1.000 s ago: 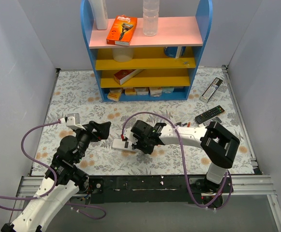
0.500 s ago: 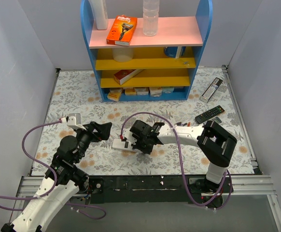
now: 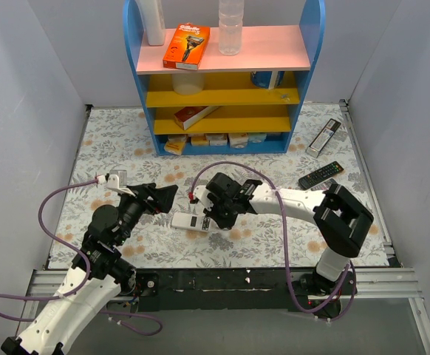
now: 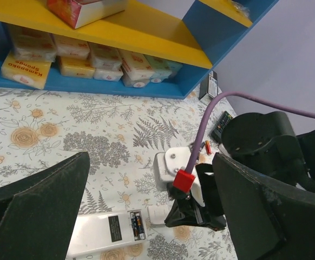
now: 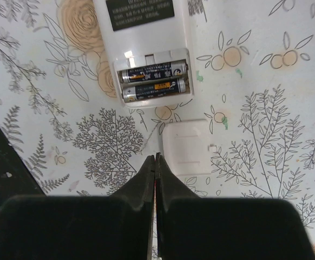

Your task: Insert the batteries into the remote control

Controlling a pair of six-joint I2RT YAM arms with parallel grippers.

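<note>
The white remote control (image 3: pixel 186 221) lies back up on the flowered mat, its battery bay open. Two batteries (image 5: pixel 155 81) lie side by side in the bay; they also show in the left wrist view (image 4: pixel 135 225). The white bay cover (image 5: pixel 189 147) lies loose on the mat just beside the remote's end. My right gripper (image 5: pixel 156 157) is shut and empty, its tips over the cover's left edge. My left gripper (image 4: pixel 151 162) is open and empty, held above the mat left of the remote (image 4: pixel 95 234). A loose battery (image 4: pixel 207 147) lies behind the right arm.
A blue shelf unit (image 3: pixel 222 89) with boxes stands at the back. A black remote (image 3: pixel 320 175) and a silver remote (image 3: pixel 323 137) lie at the right. The right wrist's purple cable (image 4: pixel 211 116) arcs over the mat.
My right gripper has risen a little, off the remote's end, so the open bay now shows. The left gripper has edged forward toward the remote.
</note>
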